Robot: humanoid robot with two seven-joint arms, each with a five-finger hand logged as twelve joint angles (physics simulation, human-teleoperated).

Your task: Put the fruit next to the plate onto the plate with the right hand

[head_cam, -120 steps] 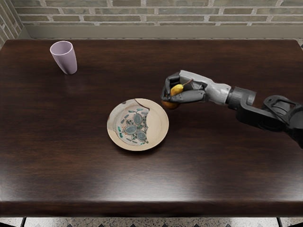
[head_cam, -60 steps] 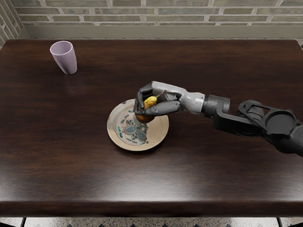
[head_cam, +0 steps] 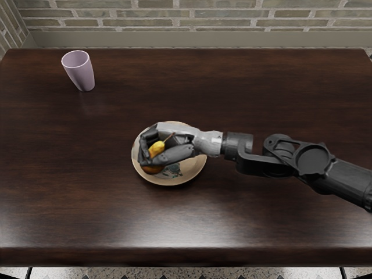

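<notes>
Over the plate (head_cam: 196,163), the right hand (head_cam: 165,150) is extended across the dish, its arm entering from the picture's right edge and running nearly level to the wrist at the plate's right rim. The palm faces the camera side, and the dark fingers (head_cam: 175,155) are curled closed around the fruit (head_cam: 155,150), with the thumb on the near side. The fruit sits inside the grasp, above the left half of the plate, with its thin stem pointing up and to the right between the digits. Whether its underside touches the plate surface cannot be determined. The fruit is yellow to orange, smooth, and rounded like a small pear. The plate is round and shallow, cream in colour, with a blue-green pattern at its centre, much of it covered by the hand. The hand is of grey and black jointed segments; the forearm behind it is dark with a round disc-shaped joint. The table (head_cam: 273,81) is dark, glossy wood with visible grain. A lilac cup (head_cam: 79,70), tapering downward, stands upright well apart from the plate, toward the far left.
</notes>
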